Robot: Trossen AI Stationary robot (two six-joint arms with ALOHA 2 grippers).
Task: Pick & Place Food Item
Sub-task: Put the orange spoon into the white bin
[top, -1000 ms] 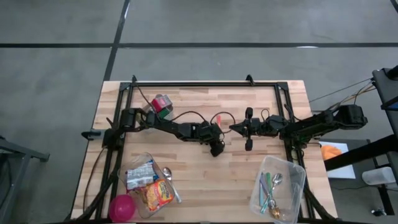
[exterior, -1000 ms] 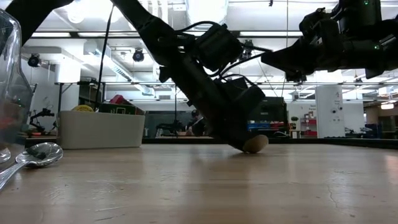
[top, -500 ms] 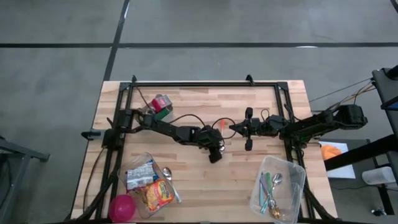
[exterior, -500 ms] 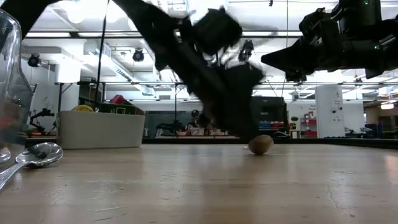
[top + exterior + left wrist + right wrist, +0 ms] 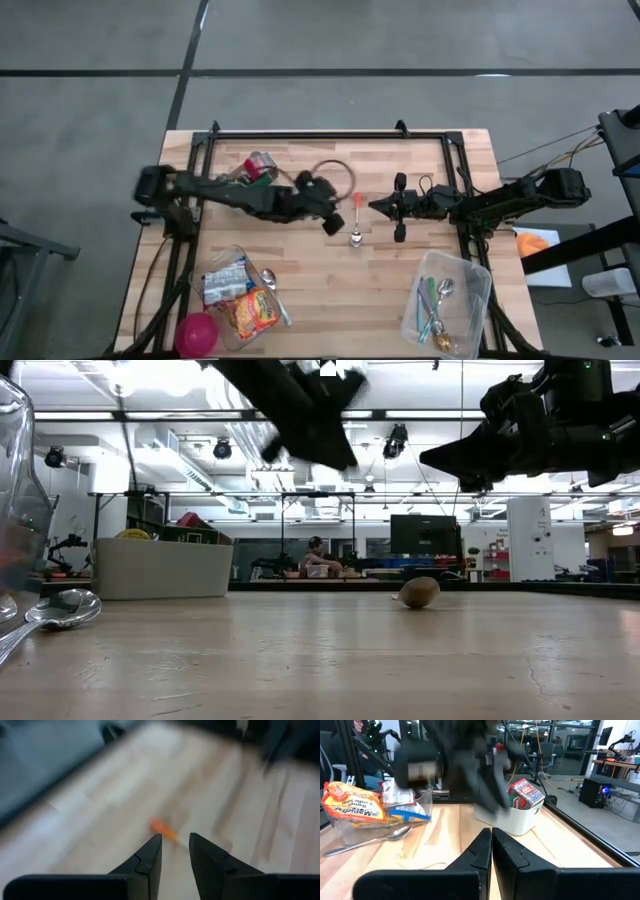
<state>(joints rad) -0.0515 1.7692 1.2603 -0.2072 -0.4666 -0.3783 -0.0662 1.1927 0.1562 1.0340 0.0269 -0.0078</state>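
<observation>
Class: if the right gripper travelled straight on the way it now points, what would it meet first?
Probably the left gripper, raised just ahead of the right gripper. The spoon between them lies lower, on the table, so likely passes underneath; depth is uncertain.

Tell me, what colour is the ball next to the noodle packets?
Bright pink. The small round pink ball shows best in the high view.

Right wrist view: yellow-orange noodle packet (image 5: pixel 351 806) in the clear container (image 5: pixel 422 815) carries dark print reading roughly "Noodle Soup"; the large brand name reads roughly "Maruchan". The red-and-white package (image 5: pixel 526 792) standing in the white tub (image 5: pixel 512 822) bears print, unreadable. High view: packet (image 5: pixel 252 311) and wrappers show colours only, no legible lettering. Nothing readable in the low or left wrist views.
</observation>
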